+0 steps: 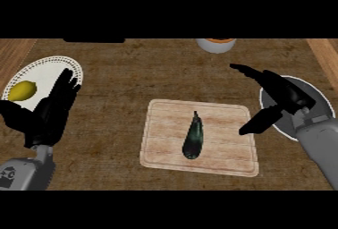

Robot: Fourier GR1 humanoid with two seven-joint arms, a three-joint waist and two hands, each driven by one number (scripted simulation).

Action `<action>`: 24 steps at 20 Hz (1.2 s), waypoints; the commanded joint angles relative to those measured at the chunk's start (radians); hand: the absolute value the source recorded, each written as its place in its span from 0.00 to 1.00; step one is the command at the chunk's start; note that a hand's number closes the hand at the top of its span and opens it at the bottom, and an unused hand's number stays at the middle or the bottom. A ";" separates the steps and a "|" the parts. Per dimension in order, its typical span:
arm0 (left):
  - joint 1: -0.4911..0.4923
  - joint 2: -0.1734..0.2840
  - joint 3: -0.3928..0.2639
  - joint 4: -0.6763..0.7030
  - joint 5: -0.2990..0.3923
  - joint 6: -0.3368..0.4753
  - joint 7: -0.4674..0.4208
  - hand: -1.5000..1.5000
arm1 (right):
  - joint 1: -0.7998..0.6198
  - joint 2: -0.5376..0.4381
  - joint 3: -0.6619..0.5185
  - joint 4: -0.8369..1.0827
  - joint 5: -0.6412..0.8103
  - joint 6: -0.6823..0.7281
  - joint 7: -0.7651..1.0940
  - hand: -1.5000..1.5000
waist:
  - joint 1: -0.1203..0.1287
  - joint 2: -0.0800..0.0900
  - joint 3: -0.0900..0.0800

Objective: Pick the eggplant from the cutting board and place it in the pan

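Note:
A dark, slender eggplant (192, 136) lies lengthwise on the pale wooden cutting board (168, 152) at the middle of the counter. The pan (320, 100), grey with a pale rim, sits at the right edge and is largely covered by my right hand (285, 96). That hand is open, its fingers spread toward the upper left and its thumb hanging down beside the board's right edge, apart from the eggplant. My left hand (49, 114) rests open at the left, fingers pointing up, partly over a white plate.
A white plate (46, 67) at the upper left holds a yellow lemon (22, 91). An orange-topped white container (216, 44) stands at the back edge. A dark object (94, 40) lies at the back left.

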 commanded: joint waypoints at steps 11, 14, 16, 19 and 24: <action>0.015 -0.003 0.061 0.035 0.006 -0.069 -0.003 0.50 | -0.095 0.081 0.119 0.037 -0.049 0.420 0.243 0.00 | -0.021 -0.004 0.001; 0.042 -0.022 0.032 -0.076 -0.033 -0.007 0.056 0.50 | -0.097 0.131 0.188 0.029 0.026 0.427 0.259 0.00 | -0.014 -0.005 0.001; 0.007 -0.048 0.034 -0.018 -0.037 -0.011 0.027 0.50 | -0.132 0.113 0.187 -0.020 0.043 0.464 0.331 0.00 | -0.021 -0.005 0.001; -0.014 -0.046 0.061 0.050 -0.037 -0.054 -0.011 0.50 | -0.165 0.156 0.184 0.004 0.107 0.465 0.358 0.00 | -0.019 -0.003 0.001; -0.013 -0.076 0.059 -0.003 -0.084 -0.034 0.032 0.50 | -0.117 0.244 0.158 -0.025 0.190 0.454 0.378 0.00 | -0.018 -0.004 0.001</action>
